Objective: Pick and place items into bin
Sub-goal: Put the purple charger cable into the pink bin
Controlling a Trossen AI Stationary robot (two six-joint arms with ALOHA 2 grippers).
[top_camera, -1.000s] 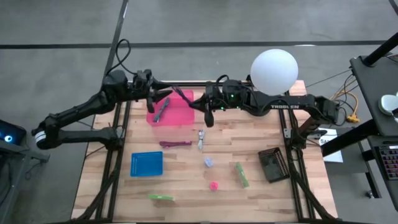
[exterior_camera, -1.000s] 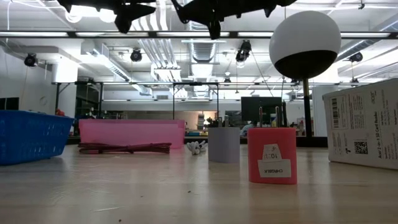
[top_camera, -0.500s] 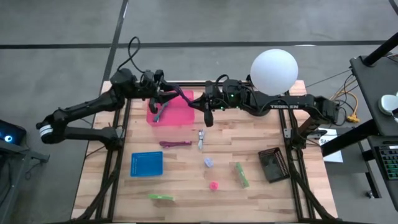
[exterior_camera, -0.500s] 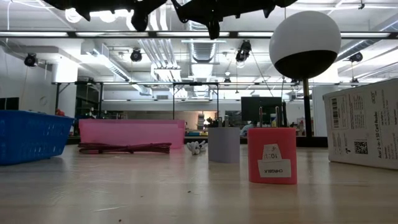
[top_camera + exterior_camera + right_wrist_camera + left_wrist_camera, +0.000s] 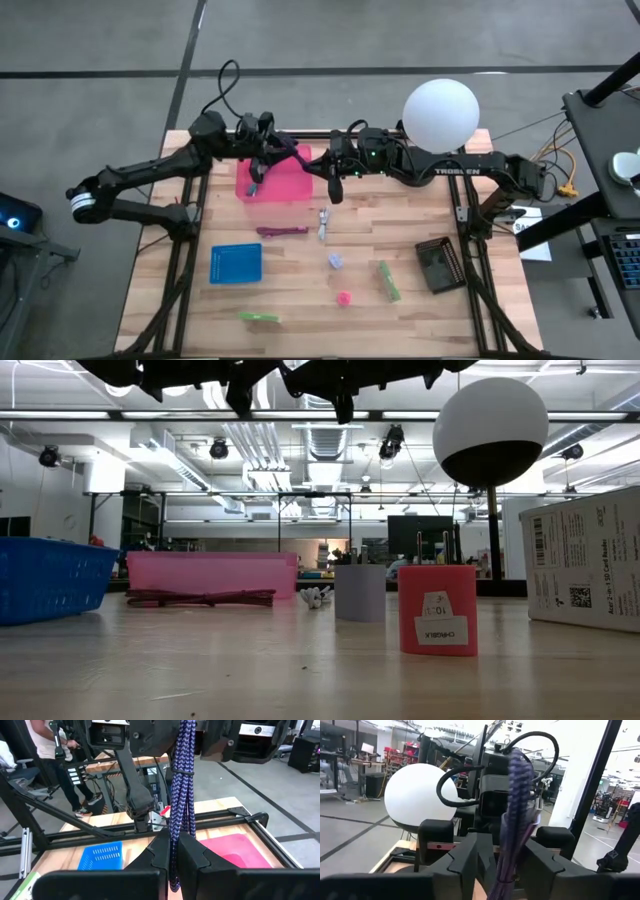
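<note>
High view first: we see both arms meeting above the far edge of the desk (image 5: 300,275), over the pink bin (image 5: 276,181). A braided purple cord (image 5: 293,153) is strung between them. Our right claw (image 5: 322,168) is clenched on one end of it, and its wrist view shows the cord (image 5: 181,780) pinched between the two fingers and hanging on to the other arm. Our left claw (image 5: 268,157) is over the far part of the bin, and its wrist view shows the cord (image 5: 515,815) running up between its fingers; we cannot tell whether those fingers are gripping it or merely close around it. A teal stick (image 5: 254,180) lies inside the bin. Still out on the desk, well apart from both claws, lie a maroon stick (image 5: 281,231) just in front of the bin, a silver tool (image 5: 323,223), a lavender block (image 5: 335,261), a pink block (image 5: 344,298) and two green sticks (image 5: 388,280). A blue tray (image 5: 236,263) lies near the left side.
</note>
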